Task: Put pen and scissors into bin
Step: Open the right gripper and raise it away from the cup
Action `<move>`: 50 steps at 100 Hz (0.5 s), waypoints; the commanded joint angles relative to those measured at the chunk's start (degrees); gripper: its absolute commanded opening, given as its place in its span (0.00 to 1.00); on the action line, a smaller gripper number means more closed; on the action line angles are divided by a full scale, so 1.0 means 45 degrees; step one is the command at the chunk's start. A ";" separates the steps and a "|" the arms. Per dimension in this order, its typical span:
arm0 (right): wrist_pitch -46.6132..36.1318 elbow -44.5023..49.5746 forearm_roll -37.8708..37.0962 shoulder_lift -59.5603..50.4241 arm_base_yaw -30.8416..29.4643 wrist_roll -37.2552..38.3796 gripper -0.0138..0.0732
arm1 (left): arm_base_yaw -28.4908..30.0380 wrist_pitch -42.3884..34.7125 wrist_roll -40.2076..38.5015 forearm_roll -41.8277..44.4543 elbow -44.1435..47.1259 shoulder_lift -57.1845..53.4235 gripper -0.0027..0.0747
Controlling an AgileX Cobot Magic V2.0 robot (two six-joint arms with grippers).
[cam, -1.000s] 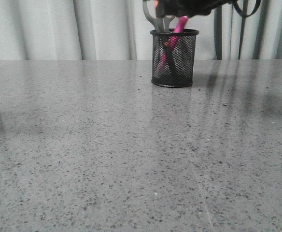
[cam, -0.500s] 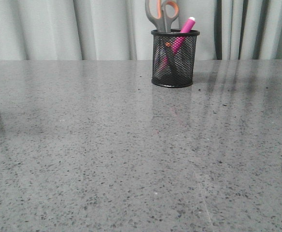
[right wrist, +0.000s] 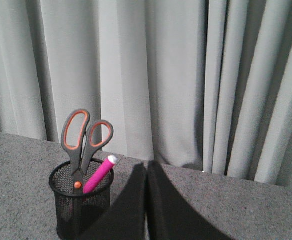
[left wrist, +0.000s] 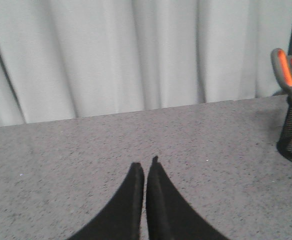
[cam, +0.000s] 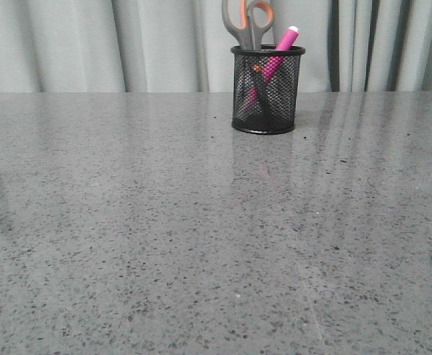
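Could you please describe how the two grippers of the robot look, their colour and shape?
Only the wrist views show them. The left gripper has two plain black jaws, broad at the base and curving to narrow pointed tips. The right gripper has the same black, tapered jaws. No cables or markings are visible; the arms themselves are out of view.

A black wire-mesh cylindrical bin [cam: 267, 89] is seen, its weave finely gridded. Grey handles lined in orange are shown on the large scissors [cam: 248, 22], with an orange pivot dot. A magenta-pink marker pen [cam: 279, 49] is tipped white. The speckled grey stone tabletop [cam: 164, 237] is flecked dark; pale grey pleated curtains [cam: 90, 44] are plain.
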 commanded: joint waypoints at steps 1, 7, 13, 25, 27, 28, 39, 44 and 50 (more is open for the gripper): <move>-0.1099 0.0878 -0.0144 -0.1525 -0.0109 -0.0143 0.08 | 0.0050 -0.1334 0.0028 -0.0217 0.0524 -0.0952 0.01; -0.1099 0.1782 -0.0144 -0.2430 -0.0109 -0.0143 0.08 | 0.0050 -0.1547 0.0028 -0.0247 0.1254 -0.1640 0.01; -0.1099 0.2507 -0.0144 -0.3370 -0.0109 -0.0143 0.08 | 0.0050 -0.1784 0.0028 -0.0249 0.1859 -0.2460 0.01; -0.1099 0.3815 -0.0121 -0.4876 -0.0109 -0.0143 0.08 | 0.0050 -0.2172 0.0028 -0.0848 0.2932 -0.4083 0.01; -0.1099 0.4009 -0.0064 -0.5104 -0.0109 -0.0143 0.08 | 0.0050 -0.2226 0.0028 -0.0945 0.3094 -0.4361 0.01; -0.1099 0.4133 -0.0032 -0.5178 -0.0109 -0.0143 0.08 | 0.0050 -0.2222 0.0028 -0.0977 0.3195 -0.4450 0.01; -0.0988 0.4906 0.0111 -0.6156 -0.0109 -0.0143 0.08 | 0.0050 -0.2282 0.0028 -0.1459 0.3757 -0.5706 0.01; -0.0936 0.5181 0.0111 -0.6467 -0.0109 -0.0143 0.08 | 0.0050 -0.2259 0.0028 -0.1621 0.3947 -0.6121 0.01; -0.0939 0.5444 0.0111 -0.6734 -0.0109 -0.0143 0.08 | 0.0050 -0.2259 0.0028 -0.1766 0.4060 -0.6511 0.01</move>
